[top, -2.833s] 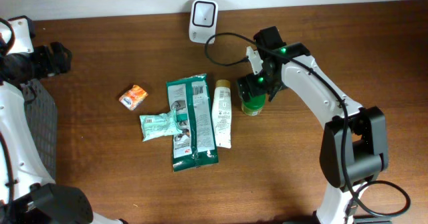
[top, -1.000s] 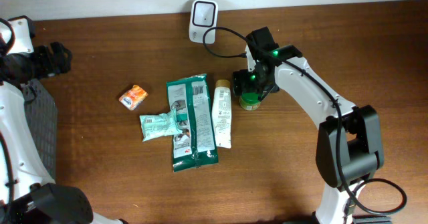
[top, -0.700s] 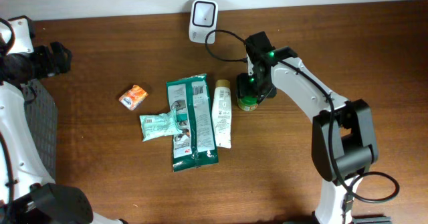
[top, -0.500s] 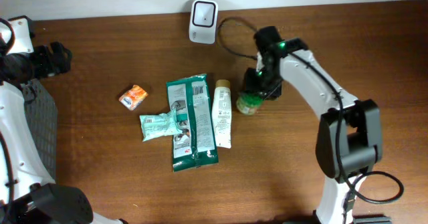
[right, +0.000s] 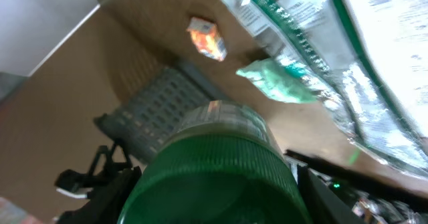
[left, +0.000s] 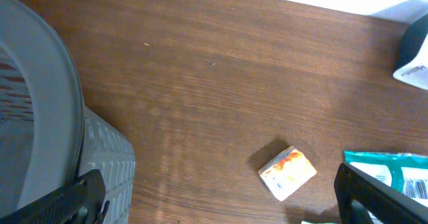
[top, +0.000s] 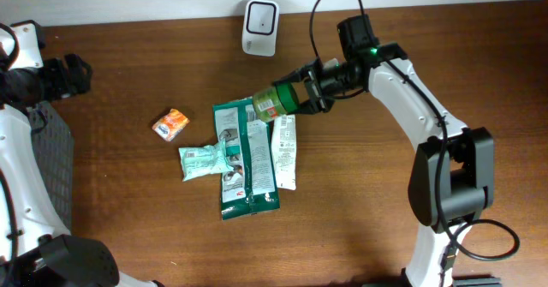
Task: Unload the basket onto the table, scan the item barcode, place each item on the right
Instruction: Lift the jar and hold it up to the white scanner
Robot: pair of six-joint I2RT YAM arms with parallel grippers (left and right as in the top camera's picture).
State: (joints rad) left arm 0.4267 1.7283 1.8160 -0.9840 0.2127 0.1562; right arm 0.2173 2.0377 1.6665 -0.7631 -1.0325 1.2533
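Overhead view: the right gripper (top: 310, 90) squeezes a round green jar (top: 274, 102), tipped sideways above the shiny green packet (top: 247, 163) on the brown wooden counter (top: 385, 201), while the left gripper (top: 75, 71) gapes wide.

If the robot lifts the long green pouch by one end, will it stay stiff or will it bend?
The long green pouch looks flat, creased and foil-like, so it would probably sag. Its glossy surface may be slippery. It lies against the pale green packet, so pushing might drag that too.
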